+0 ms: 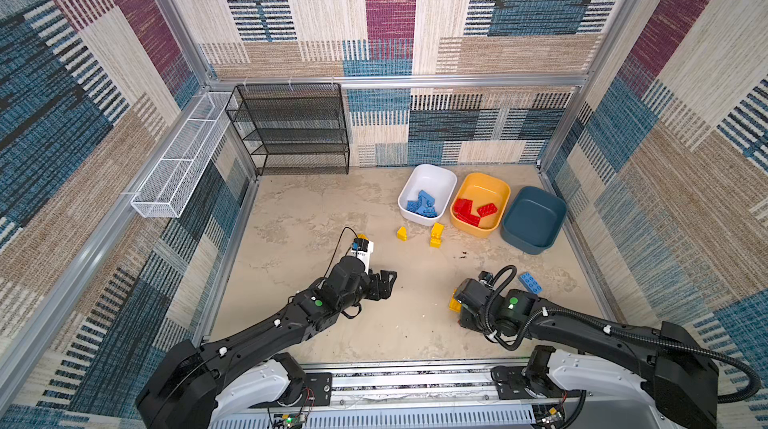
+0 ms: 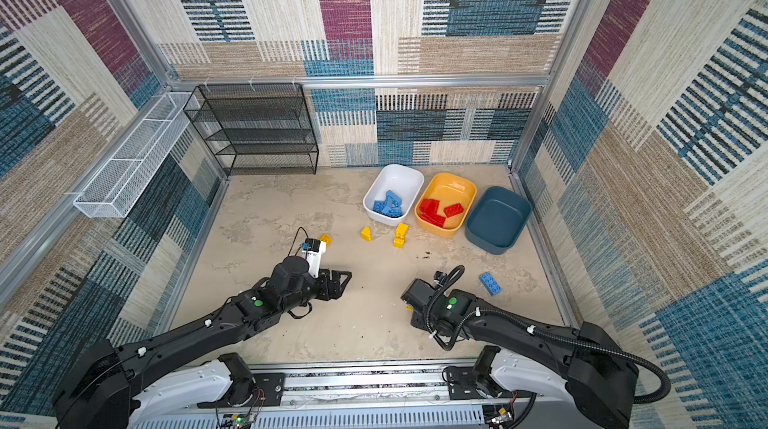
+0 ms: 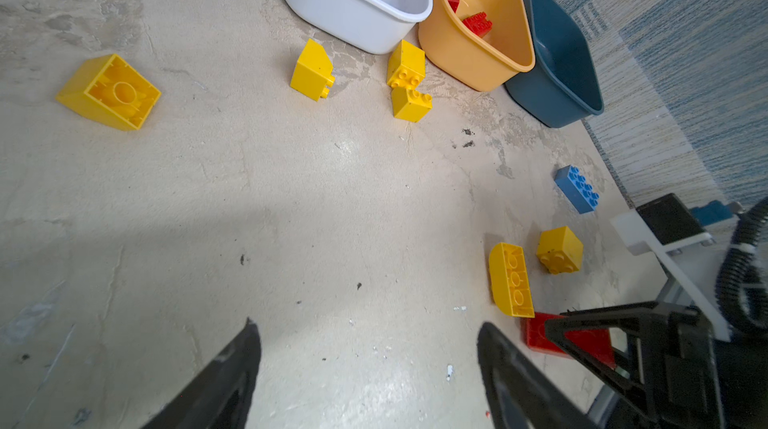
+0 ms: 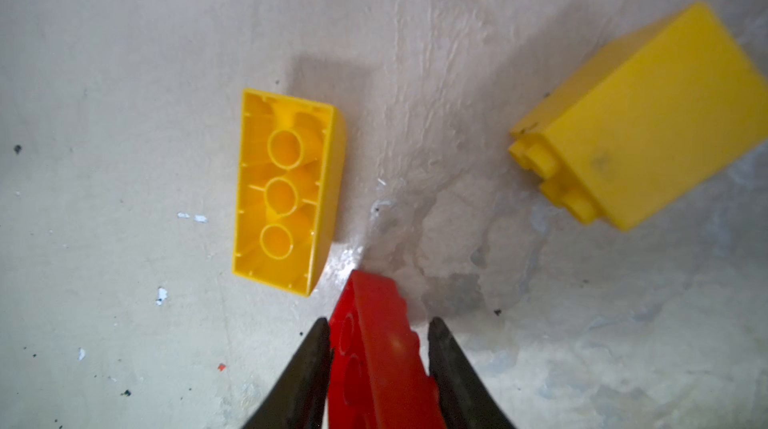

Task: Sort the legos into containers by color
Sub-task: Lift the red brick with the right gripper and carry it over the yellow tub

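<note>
Step in hand: lifting the red brick (image 4: 374, 310) off the worktop (image 1: 311, 219); I judge it is bound for the yellow-orange tub (image 1: 473, 232), where the other red bricks (image 1: 469, 210) lie
Right tool (image 4: 376, 323): low over the near right of the worktop, jaws pressed against both sides of the red brick, one end of it poking past the tips
Left tool (image 3: 365, 325): jaws spread, holding nothing, above bare worktop
Neighbours: a long yellow brick (image 4: 286, 190), hollow side showing, lies just beside the red brick; a yellow cube (image 4: 640, 123) sits further off
Lift: rise straight up before swinging, so the free end does not sweep the long yellow brick; go slowly, since the brick may twist in the pinch
Release: carry it over the rim of the yellow-orange tub, which sits between the white tub (image 1: 436, 171) and the teal tub (image 1: 534, 219), and let go low inside
Left to sort: a loose blue brick (image 1: 530, 282) and the yellow ones; the teal tub is empty
</note>
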Available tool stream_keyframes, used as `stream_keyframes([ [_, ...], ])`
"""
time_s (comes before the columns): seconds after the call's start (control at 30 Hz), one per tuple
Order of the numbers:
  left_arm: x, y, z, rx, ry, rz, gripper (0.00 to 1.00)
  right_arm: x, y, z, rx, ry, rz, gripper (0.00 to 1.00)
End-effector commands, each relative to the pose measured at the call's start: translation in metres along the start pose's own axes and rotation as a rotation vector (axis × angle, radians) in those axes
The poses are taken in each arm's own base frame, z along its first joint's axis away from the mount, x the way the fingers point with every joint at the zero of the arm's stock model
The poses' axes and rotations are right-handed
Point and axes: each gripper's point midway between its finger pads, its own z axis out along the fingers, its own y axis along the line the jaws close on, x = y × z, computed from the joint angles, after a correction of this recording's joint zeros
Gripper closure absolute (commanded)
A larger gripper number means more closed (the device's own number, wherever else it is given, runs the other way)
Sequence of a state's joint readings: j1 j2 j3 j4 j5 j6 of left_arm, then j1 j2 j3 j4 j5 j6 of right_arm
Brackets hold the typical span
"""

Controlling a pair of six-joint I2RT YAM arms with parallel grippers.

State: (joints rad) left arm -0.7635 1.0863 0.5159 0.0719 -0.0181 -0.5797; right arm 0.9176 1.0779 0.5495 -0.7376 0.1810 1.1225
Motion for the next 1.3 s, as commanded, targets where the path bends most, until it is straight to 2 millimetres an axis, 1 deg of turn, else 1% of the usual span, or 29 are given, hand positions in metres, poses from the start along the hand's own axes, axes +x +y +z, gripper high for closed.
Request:
stream_keyframes([
  [0.0, -0.005, -0.004, 0.000, 0.021, -0.022, 0.008, 0.17, -0.010, 0.010, -0.006, -0.024, -0.035, -0.011, 0.59],
  [0.13, -0.005, -0.004, 0.000, 0.019, -0.021, 0.011, 0.17, -0.023, 0.021, -0.013, -0.035, -0.063, -0.027, 0.63],
  [0.17, -0.005, -0.004, 0.000, 0.018, -0.020, 0.010, 0.17, -0.027, 0.024, -0.015, -0.042, -0.073, -0.034, 0.66],
  [0.23, -0.004, -0.003, 0.001, 0.015, -0.019, 0.011, 0.17, -0.033, 0.028, -0.017, -0.050, -0.081, -0.043, 0.76],
  [0.3, -0.003, -0.002, 0.002, 0.011, -0.015, 0.011, 0.17, -0.036, 0.030, -0.016, -0.058, -0.078, -0.051, 0.78],
  [0.33, -0.004, -0.002, 0.002, 0.012, -0.016, 0.011, 0.17, -0.035, 0.030, -0.015, -0.060, -0.072, -0.055, 0.82],
  [0.47, -0.002, -0.001, 0.003, 0.008, -0.015, 0.007, 0.17, -0.031, 0.029, -0.009, -0.058, -0.049, -0.069, 0.85],
  [0.57, -0.001, -0.001, 0.005, 0.008, -0.009, 0.007, 0.17, -0.031, 0.029, -0.009, -0.063, -0.051, -0.067, 0.86],
  [0.67, 0.000, -0.001, 0.007, 0.007, -0.005, 0.006, 0.17, -0.036, 0.033, -0.013, -0.076, -0.063, -0.070, 0.91],
  [0.83, 0.001, -0.001, 0.008, 0.006, -0.001, 0.005, 0.17, -0.047, 0.040, -0.026, -0.092, -0.084, -0.090, 0.93],
  [0.93, 0.000, -0.001, 0.007, 0.006, -0.003, 0.008, 0.17, -0.063, 0.048, -0.039, -0.112, -0.106, -0.111, 0.93],
  [1.0, -0.001, -0.001, 0.007, 0.005, -0.003, 0.010, 0.17, -0.078, 0.051, -0.047, -0.123, -0.120, -0.123, 0.93],
  [1.17, -0.005, -0.007, 0.006, 0.019, 0.000, 0.011, 0.17, -0.134, 0.068, -0.076, -0.159, -0.225, -0.148, 0.92],
  [1.27, -0.005, -0.009, 0.008, 0.024, 0.013, 0.006, 0.18, -0.171, 0.072, -0.085, -0.156, -0.280, -0.153, 0.91],
])
